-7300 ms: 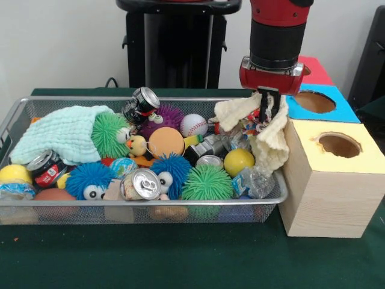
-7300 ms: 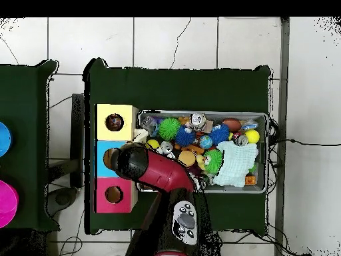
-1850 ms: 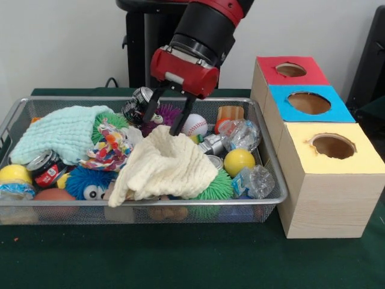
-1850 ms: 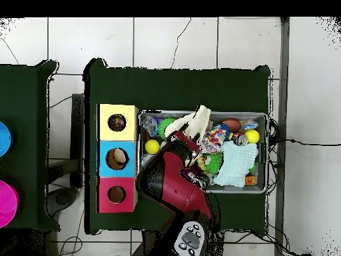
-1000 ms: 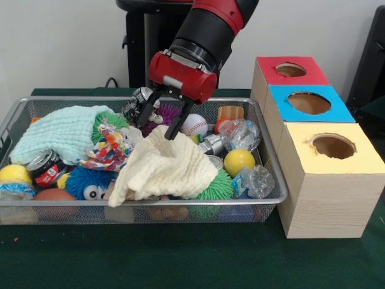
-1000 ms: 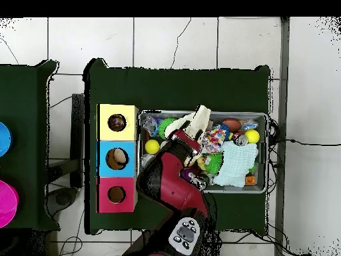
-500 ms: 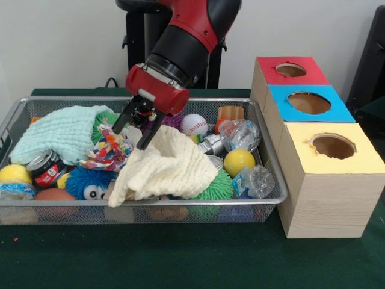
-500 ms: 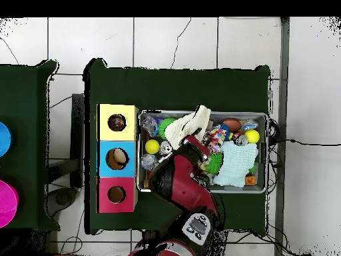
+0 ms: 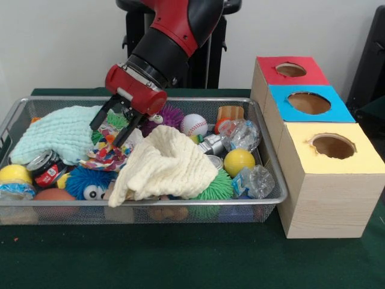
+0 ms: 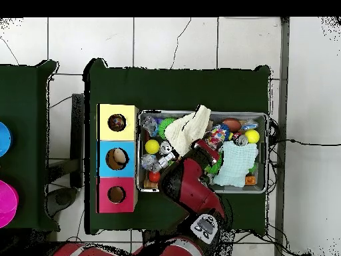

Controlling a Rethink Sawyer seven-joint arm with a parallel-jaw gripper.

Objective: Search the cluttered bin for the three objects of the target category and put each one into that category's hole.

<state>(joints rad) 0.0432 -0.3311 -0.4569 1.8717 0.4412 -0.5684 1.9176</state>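
Gripper (image 9: 108,128) sits upper left of centre in the front view, fingers spread and angled down-left, nothing between them. It hangs just above the patterned cloth (image 9: 107,149), so that looks like the next pick. Tips are either side of the cloth's top edge; I can't tell if they touch it.

Cream cloth (image 9: 165,164) is heaped mid-bin over balls and cans, draped toward the front rim of the bin (image 9: 180,205). Mint cloth (image 9: 57,132) lies at the left end, well apart from the boxes.

Cloths look like clutter to move aside; in the overhead view something pale sits in the blue box's hole (image 10: 117,158).

Boxes stand at the right of the front view, blue box (image 9: 308,102) in the middle. The cloths only need moving aside within the bin.

Risk: the patterned cloth lies against a spiky ball (image 9: 89,180), which could drag along.
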